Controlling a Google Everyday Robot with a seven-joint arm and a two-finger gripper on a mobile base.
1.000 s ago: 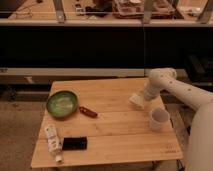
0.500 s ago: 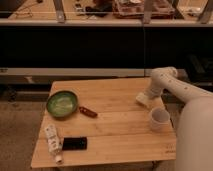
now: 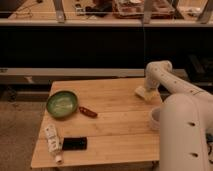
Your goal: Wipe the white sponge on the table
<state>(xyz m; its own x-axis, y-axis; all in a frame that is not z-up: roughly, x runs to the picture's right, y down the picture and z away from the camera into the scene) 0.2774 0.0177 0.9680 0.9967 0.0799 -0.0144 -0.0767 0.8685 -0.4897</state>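
Sponge (image 3: 145, 93) & gripper (image 3: 148, 89) slid twd table (image 3: 115, 125) far-right edge; gripper atop sponge, grip state unclear.

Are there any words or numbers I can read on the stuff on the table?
No words or numbers can be read.
White tube near the table's front left corner: it has a printed label, too blurred to read.
Black flat object beside the tube: no writing visible.
Green bowl, small red object, white sponge: no writing seen.
The robot's hand is at the sponge near the table's far right edge; no markings readable there.
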